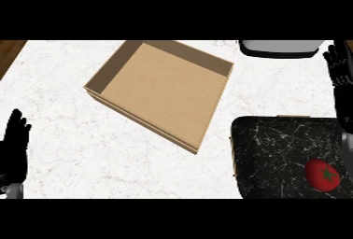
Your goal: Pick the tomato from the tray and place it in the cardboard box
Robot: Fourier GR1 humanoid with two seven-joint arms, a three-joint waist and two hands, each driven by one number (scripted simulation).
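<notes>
Nearest the viewer, at the lower right, sits the black, white-veined, marble-patterned square tray (276, 149). The round red tomato with a green star-shaped calyx (322, 174) lies on the tray's near right part, close to the right edge. Nothing touches it.

At the lower left edge, the black left hand (14, 144) stands with fingers straight and upward — open and at rest, well apart from both tray and box.

The black right hand (340, 79) shows along the right edge, beyond the tomato and at the tray's far right corner. Its fingers look extended and hold nothing — open. Part of it runs out of view, so the thumb's position cannot be confirmed.

Further off, at centre, lies the shallow square brown cardboard box (165, 91), turned at an angle on the white marble counter (69, 70), its near right corner just beside the tray's left edge. The box interior shows nothing in it. Farthest, at the top right, a grey-and-black appliance (281, 48) is only partly visible.

Assessment: the pick has not yet begun. To do it well, the right hand should likely come back over the tomato, descend from above with the fingers spread wide of the fruit, and curl round it evenly. A round fruit on a smooth tray may roll if nudged on one side first.
</notes>
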